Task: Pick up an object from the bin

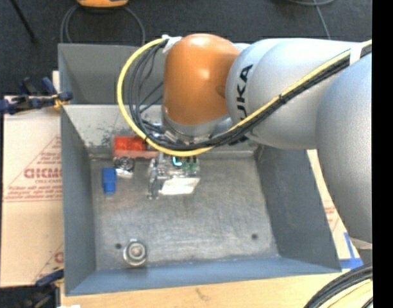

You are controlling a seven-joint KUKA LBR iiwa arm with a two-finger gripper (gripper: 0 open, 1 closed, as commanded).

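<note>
Arm [292, 88] comes in from the right and covers the bin's upper middle, with its orange cover [196, 76] on top. Grey metal bin [209, 230]: floor flat and mostly bare, sloped walls all round.

Claw [167, 179] hangs low under the orange cover, in the upper-middle of the floor. Cannot tell if it is open or closed, since the wrist hides most of it, and nothing can be seen gripped.

Key relation: white flat piece [181, 185] lies right at the claw, partly under it and a little to its right and toward the near wall. Its long axis looks roughly left-right in the view. It lies flat on the floor, so probably a thin edge to catch. Judgement: the move is nearly straight down, with very little sideways travel needed.

Neighbours, all to the claw's left:
- red block [129, 145], against the far wall, near but apart from the claw
- blue block [109, 180], upright-ish, further left near the left wall
- silver bit [124, 165], between red and blue, close to both; contact unclear

Round metal cap [134, 251] sits alone near the front-left corner, well apart.

Room: open floor to the right of the white piece and in front of it. The left side is tighter because of the silver bit and the red block, and the far wall is close behind.
</note>
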